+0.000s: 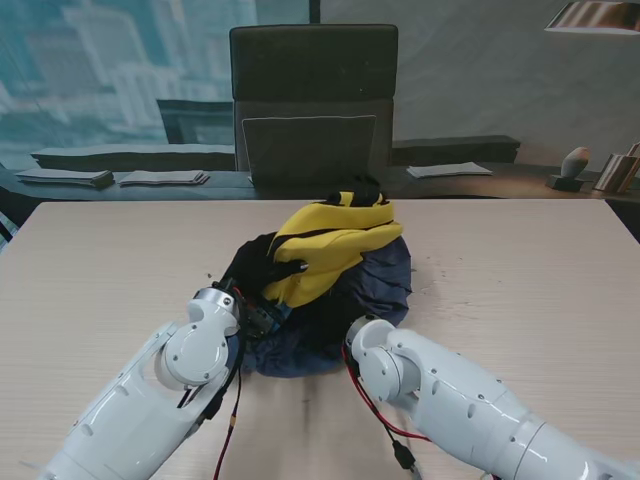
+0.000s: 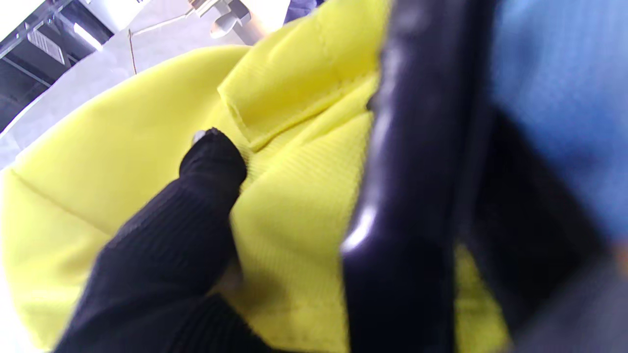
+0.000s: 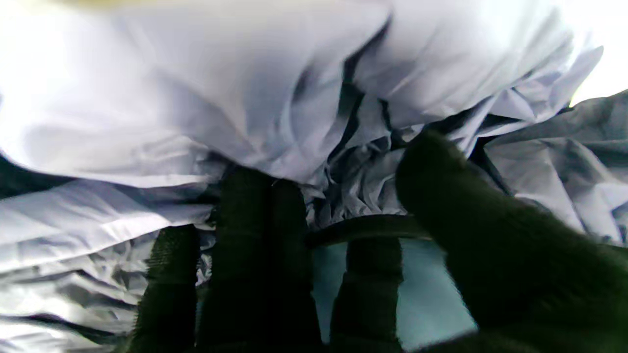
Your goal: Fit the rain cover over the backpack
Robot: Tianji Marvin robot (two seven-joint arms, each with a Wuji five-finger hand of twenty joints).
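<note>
The table (image 1: 90, 260) is being left bare toward both side edges. At its middle, the yellow backpack (image 1: 335, 245) is being wrapped by the dark blue rain cover (image 1: 385, 285). The left hand (image 1: 262, 270) is gripping the backpack, fingers (image 2: 213, 162) partly closed. The right hand (image 3: 314, 274) is being buried in cover folds, fingers curled into the fabric. Behind, a chair (image 1: 312, 100) is standing.

The backpack (image 1: 335, 250) lies mid-table (image 1: 100, 270) on the rain cover (image 1: 385, 285), a chair (image 1: 313, 100) behind it.

Bright even daylight, wrist views blurred, glare at edges
</note>
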